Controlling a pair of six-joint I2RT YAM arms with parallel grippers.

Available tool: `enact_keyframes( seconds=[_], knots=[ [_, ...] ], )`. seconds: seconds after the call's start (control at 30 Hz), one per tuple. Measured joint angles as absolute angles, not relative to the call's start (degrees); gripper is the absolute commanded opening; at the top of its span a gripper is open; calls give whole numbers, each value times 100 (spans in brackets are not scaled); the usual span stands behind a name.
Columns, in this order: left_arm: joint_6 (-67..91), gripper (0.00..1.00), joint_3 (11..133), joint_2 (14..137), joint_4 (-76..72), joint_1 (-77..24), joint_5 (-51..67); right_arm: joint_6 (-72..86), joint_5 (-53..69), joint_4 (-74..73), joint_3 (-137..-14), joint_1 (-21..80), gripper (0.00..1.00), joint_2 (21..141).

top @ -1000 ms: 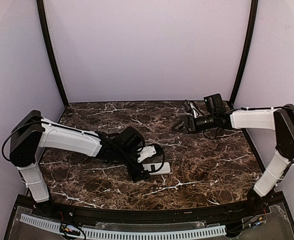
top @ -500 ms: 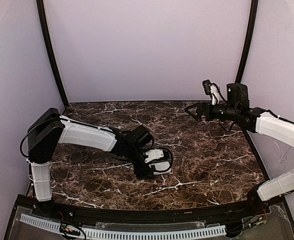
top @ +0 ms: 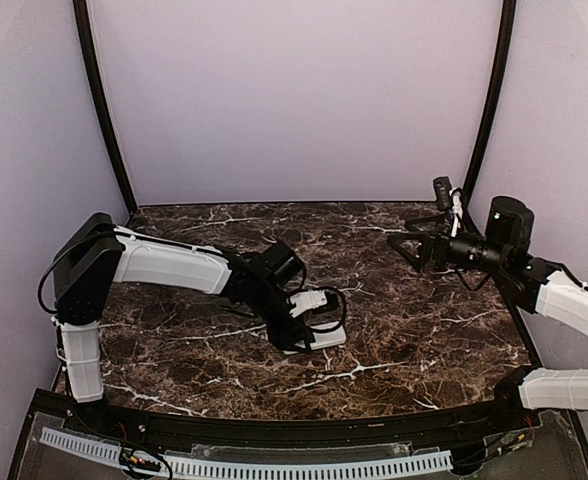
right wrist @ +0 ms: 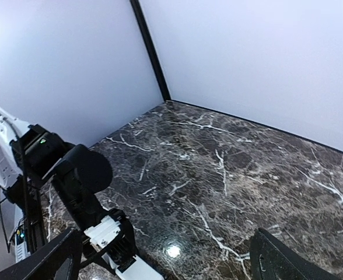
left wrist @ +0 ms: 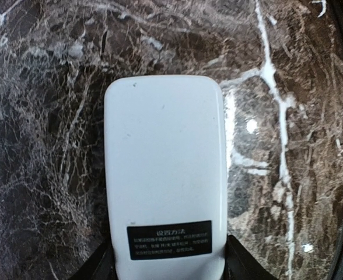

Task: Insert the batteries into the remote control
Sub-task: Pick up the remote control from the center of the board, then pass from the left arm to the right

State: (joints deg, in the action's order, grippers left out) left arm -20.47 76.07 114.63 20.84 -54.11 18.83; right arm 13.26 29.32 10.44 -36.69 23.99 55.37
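Jaws of left gripper (left wrist: 168, 263) are flanking remote control (left wrist: 164, 169) (back up) on counter (left wrist: 294, 175); whether clamped, cannot tell. Right gripper (right wrist: 165, 256) is hovering, jaws wide apart.

Remote control (left wrist: 164, 175): smooth white plastic back, faint sheen; matt black printed label (left wrist: 169, 240). Table (left wrist: 288, 146): polished dark marble-look top, white veining, glossy reflections.

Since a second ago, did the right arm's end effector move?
Yes. The right end effector pulled back to the right, closer to the black corner post.
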Motion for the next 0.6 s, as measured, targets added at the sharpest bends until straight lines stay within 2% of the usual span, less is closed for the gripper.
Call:
enact_keyframes(
  seconds=[0.23, 0.43, 0.6],
  knots=[
    [-1616, 43, 7754, 10269, 1726, -5328, 2611, 1321, 4125, 1769, -3575, 2399, 99, 5374],
    [-1116, 43, 7747, 9006, 545, -5223, 3253, 1726, 4960, 2832, -3656, 2434, 99, 5468],
    [-683, 43, 7612, 8591, -368, -5196, 3695, 1970, 5400, 3380, -3850, 2626, 99, 5835]
  ],
)
